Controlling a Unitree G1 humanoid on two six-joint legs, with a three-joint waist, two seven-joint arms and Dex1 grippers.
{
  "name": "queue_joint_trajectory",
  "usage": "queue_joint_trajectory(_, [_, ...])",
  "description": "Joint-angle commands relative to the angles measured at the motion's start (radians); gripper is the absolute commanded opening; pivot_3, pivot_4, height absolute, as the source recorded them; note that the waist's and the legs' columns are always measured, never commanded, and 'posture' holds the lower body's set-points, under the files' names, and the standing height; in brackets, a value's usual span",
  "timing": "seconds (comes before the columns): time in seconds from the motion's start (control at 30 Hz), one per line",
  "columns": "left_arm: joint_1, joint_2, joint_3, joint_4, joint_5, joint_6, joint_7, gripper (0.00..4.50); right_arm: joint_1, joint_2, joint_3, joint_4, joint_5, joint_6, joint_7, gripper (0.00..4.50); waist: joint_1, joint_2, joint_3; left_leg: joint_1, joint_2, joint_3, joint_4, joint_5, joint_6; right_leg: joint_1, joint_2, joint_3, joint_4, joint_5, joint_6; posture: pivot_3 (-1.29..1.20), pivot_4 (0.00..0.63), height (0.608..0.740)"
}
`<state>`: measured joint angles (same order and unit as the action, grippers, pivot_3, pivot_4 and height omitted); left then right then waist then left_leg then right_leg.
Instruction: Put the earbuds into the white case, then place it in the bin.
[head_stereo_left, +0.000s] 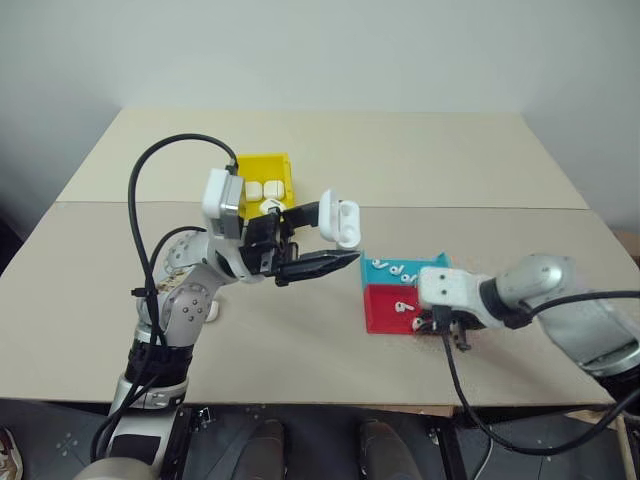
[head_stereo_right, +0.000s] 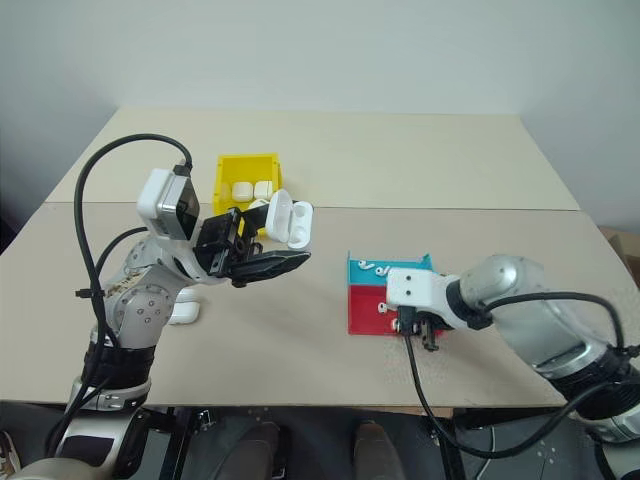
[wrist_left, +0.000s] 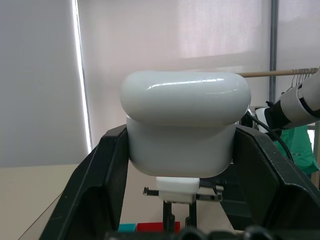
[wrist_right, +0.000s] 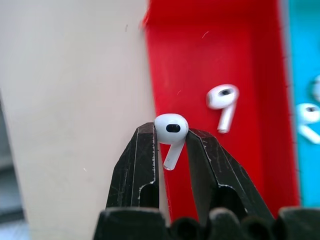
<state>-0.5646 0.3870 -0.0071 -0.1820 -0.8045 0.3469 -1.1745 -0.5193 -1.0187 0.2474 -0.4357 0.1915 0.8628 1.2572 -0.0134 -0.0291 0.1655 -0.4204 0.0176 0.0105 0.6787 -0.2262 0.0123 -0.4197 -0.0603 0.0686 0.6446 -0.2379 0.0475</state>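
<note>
My left gripper (head_stereo_left: 325, 238) is raised above the table, shut on the white case (head_stereo_left: 343, 222), whose lid stands flipped open. In the left wrist view the case (wrist_left: 185, 125) sits clamped between the two black fingers (wrist_left: 100, 175). My right gripper (wrist_right: 171, 136) hovers over the near edge of the red half of the tray, shut on one earbud (wrist_right: 171, 129) by its head, stem pointing down. Another earbud (wrist_right: 223, 102) lies on the red floor, and several more earbuds (head_stereo_left: 395, 270) lie in the blue half. The yellow bin (head_stereo_left: 262, 160) stands behind the left gripper.
The blue-and-red tray (head_stereo_left: 378, 318) sits right of centre near the front edge. Three white cases (head_stereo_left: 262, 188) lie inside the bin. Another white case (head_stereo_right: 185, 312) rests on the table by my left arm. A seam crosses the table behind the tray.
</note>
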Motion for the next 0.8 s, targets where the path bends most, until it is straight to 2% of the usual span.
queue_joint_trajectory(0.03, [-0.034,-0.014,0.008,0.0,-0.009,-0.004,-0.008,2.79,-0.024,0.1,-0.27,-0.047,0.205,0.12,-0.05,0.62,-0.001,0.0,0.0,0.0,0.0,0.0,0.0,0.0,0.0,0.0,0.0,0.0,0.0,0.0,0.0,0.0,0.15,0.74])
queue_joint_trajectory(0.1, [-0.044,-0.028,0.003,0.016,-0.001,-0.004,-0.001,2.79,-0.011,0.236,-0.434,-0.089,0.249,0.039,-0.183,0.62,0.0,0.0,0.0,0.0,0.0,0.0,0.0,0.0,0.0,0.0,0.0,0.0,0.0,0.0,0.0,0.0,0.15,0.74])
queue_joint_trajectory(0.2, [-0.056,-0.042,-0.006,0.036,-0.004,0.01,-0.01,2.79,-0.043,0.43,-0.594,-0.174,0.318,0.025,-0.403,0.62,0.001,0.0,0.0,0.0,0.0,-0.001,-0.001,0.0,0.0,0.0,0.0,0.0,0.0,0.0,0.0,0.0,0.15,0.74])
queue_joint_trajectory(0.33, [-0.075,-0.05,-0.014,0.07,0.002,0.017,-0.029,2.79,-0.077,0.572,-0.683,-0.259,0.503,0.092,-0.565,0.62,0.0,0.0,0.0,-0.001,0.0,-0.001,0.0,0.0,0.0,-0.002,0.0,0.0,0.001,0.0,0.0,0.0,0.15,0.74])
queue_joint_trajectory(0.5, [-0.103,-0.063,-0.022,0.114,0.01,0.023,-0.059,2.79,-0.065,0.613,-0.66,-0.324,0.657,0.112,-0.689,0.62,-0.001,0.001,0.0,-0.001,-0.001,-0.001,0.0,0.0,0.0,-0.001,0.0,0.0,0.001,0.0,0.0,0.0,0.15,0.74])
queue_joint_trajectory(0.8, [-0.124,-0.067,-0.019,0.125,0.021,0.035,-0.09,2.79,-0.034,0.571,-0.552,-0.34,0.744,0.06,-0.758,0.62,-0.005,0.001,0.0,-0.001,-0.001,-0.001,-0.001,0.0,0.0,-0.001,0.0,0.0,0.001,0.0,0.0,0.0,0.15,0.74])
